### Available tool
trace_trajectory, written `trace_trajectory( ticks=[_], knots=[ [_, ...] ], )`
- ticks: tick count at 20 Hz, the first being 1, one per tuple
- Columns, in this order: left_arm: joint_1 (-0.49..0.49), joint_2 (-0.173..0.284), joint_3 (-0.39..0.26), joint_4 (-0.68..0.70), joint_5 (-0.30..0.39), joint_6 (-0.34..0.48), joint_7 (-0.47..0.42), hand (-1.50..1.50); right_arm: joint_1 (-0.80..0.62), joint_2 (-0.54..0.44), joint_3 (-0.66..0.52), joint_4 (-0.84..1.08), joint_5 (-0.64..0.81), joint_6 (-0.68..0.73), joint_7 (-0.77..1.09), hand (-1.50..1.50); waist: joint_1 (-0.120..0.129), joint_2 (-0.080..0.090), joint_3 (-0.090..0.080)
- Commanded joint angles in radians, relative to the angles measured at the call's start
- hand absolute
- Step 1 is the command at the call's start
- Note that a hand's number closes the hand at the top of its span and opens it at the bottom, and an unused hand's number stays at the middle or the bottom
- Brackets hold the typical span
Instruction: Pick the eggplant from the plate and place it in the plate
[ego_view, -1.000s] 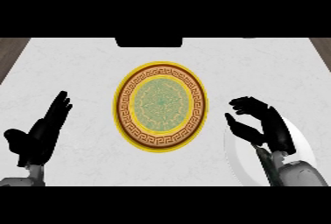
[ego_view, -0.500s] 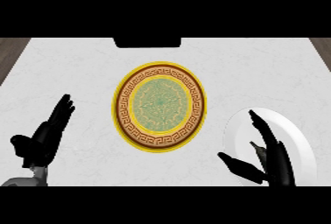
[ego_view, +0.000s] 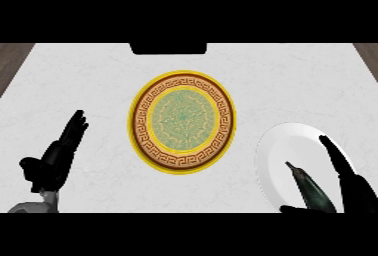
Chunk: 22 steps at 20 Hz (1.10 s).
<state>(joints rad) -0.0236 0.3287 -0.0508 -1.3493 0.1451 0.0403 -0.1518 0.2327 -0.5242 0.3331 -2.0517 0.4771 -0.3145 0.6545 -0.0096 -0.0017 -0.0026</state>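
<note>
A dark, slender eggplant (ego_view: 310, 187) lies on the white plate (ego_view: 284, 150) at the lower right of the counter. My right hand (ego_view: 347, 180) is beside it on the right, fingers straight and pointing away, thumb showing below the eggplant at the lower edge; the hand is open and not curled round it. A yellow plate with a brown patterned band and green centre (ego_view: 183, 120) sits in the middle of the counter with nothing on it. My left hand (ego_view: 55, 157) rests open at the lower left, fingers up.
The white marbled counter (ego_view: 81, 80) has a dark block (ego_view: 168, 48) at its far edge. Brown floor shows at the far corners.
My right hand has drawn back toward the lower right, uncovering the white plate and the eggplant on it. The left hand has barely shifted.
</note>
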Motion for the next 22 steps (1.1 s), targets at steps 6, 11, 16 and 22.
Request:
trace_trajectory(
  ticks=[6,11,16,22],
  knots=[
    [-0.031,-0.032,-0.009,0.019,-0.019,0.002,0.015,0.00,-0.069,-0.122,-0.002,-0.104,-0.110,0.364,0.364,-1.50,0.013,0.003,0.002],
    [-0.013,-0.039,-0.002,-0.014,-0.024,-0.010,0.019,0.00,-0.058,-0.107,-0.028,-0.065,-0.156,0.431,0.418,-1.50,0.011,0.002,0.002],
    [-0.029,-0.016,0.031,-0.028,-0.029,-0.013,0.072,0.00,-0.065,-0.127,-0.069,-0.098,-0.195,0.514,0.483,-1.50,0.007,0.001,0.002],
    [-0.071,-0.040,0.045,0.064,-0.045,-0.027,0.013,0.00,-0.086,-0.122,-0.044,0.034,-0.182,0.549,0.433,-1.50,0.007,0.003,0.002]
  ],
)
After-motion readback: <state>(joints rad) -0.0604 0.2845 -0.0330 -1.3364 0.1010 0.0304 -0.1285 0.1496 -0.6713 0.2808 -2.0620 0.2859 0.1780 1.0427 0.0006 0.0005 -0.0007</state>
